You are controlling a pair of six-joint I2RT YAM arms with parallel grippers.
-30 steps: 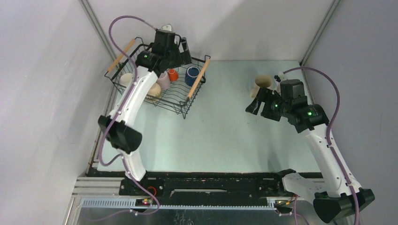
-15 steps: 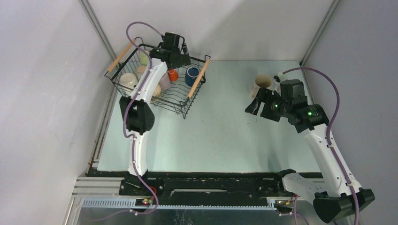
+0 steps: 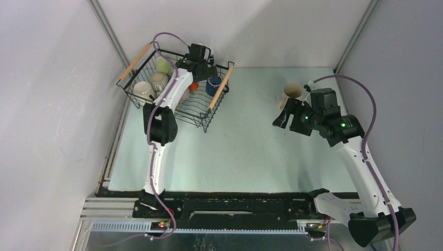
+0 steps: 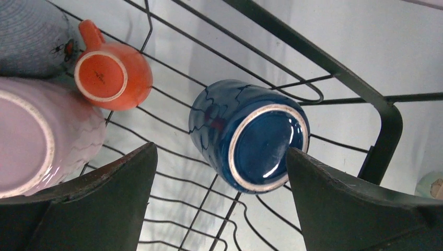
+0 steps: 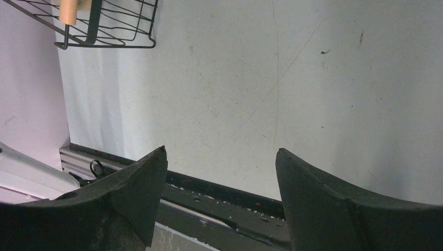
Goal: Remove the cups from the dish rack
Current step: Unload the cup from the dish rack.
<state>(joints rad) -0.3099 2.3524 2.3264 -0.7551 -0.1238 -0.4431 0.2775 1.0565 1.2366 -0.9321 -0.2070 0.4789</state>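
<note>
Left tool (image 4: 220,150): jaws spread wide, nothing held. It hung over the navy cup (image 4: 251,144), one finger on each side of the cup in the wrist view and touching neither side. My read is that's a pre-grasp line-up: wide enough to clear the cup body before descending.

Navy cup lay bottom-up and tilted on the wires, foot ring facing the camera, near the corner of the dish rack (image 4: 386,120) at right of frame. Tilt means the sides aren't square to the fingers, so it could roll or slip on closing.

Neighbours, left of frame in the wrist view: orange cup (image 4: 112,78) bottom-up, handle pointing up-left; mauve cup (image 4: 36,136) touching or just beside it; ribbed cup (image 4: 31,31) in the top-left corner. All were apart from the navy cup, so there was room for the left finger.

Top view: the rack sat upper left on the desk (image 3: 245,157), with a pale green cup (image 3: 163,65) and a white cup (image 3: 141,89) at its left end.

Right tool (image 5: 221,150): jaws fairly wide, only bare desk between them. It hovered right of centre in the top view, just beside a cream cup (image 3: 293,93) standing upright on the desk and looking apart from it. That cup counts as unloaded; most cups were in the rack, so the task was at an early stage.
</note>
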